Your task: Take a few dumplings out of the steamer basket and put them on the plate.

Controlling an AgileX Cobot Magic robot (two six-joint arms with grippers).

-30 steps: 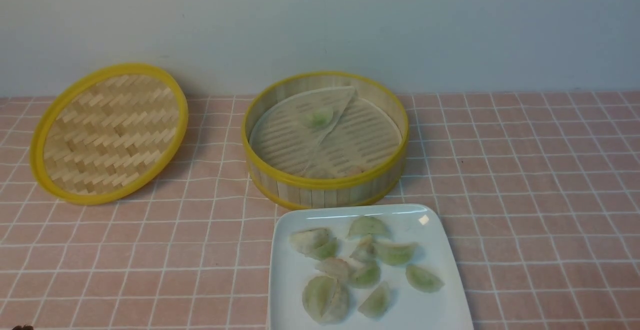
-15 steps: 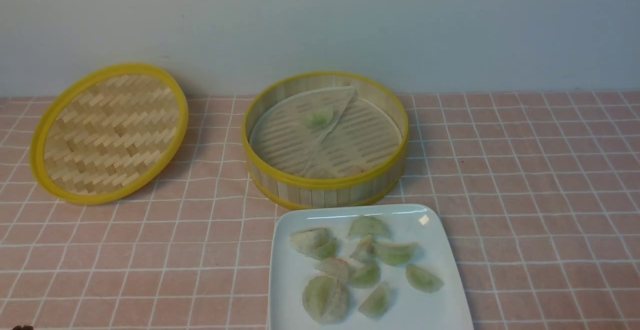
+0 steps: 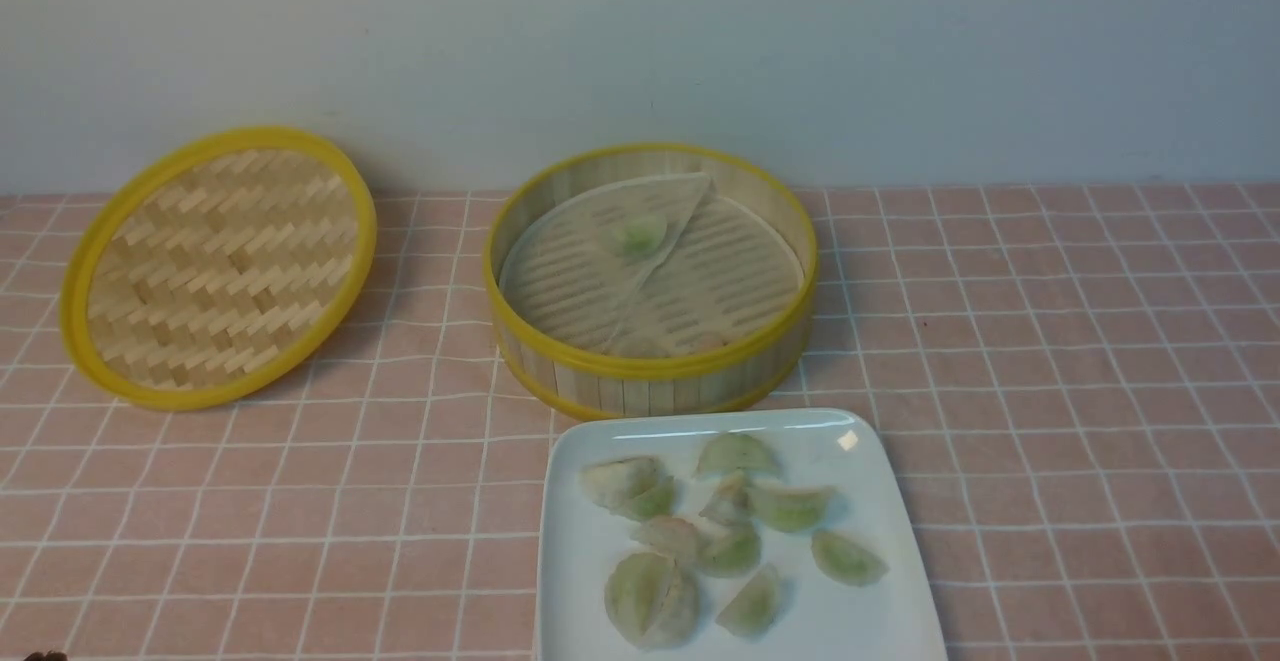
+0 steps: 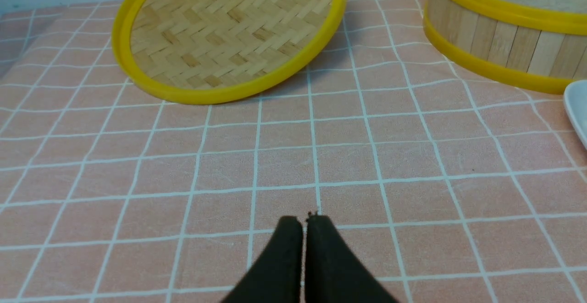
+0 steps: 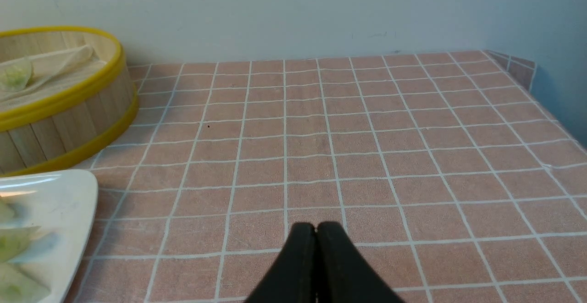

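Nothing has moved — dumplings (image 3: 720,531) lie on the plate (image 3: 580,561); left gripper (image 4: 303,223) and right gripper (image 5: 316,229) both pinched closed, empty.

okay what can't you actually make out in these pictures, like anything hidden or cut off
- Plate: its near edge is cut off by the front view's bottom edge.
- Dumplings on the plate: they overlap in a pile, so an exact count is uncertain.
- Steamer basket: its near wall hides part of the floor, and the folded paper liner may cover more.
- Left gripper and right gripper: absent from the front view; only shut jaws show in wrist views.
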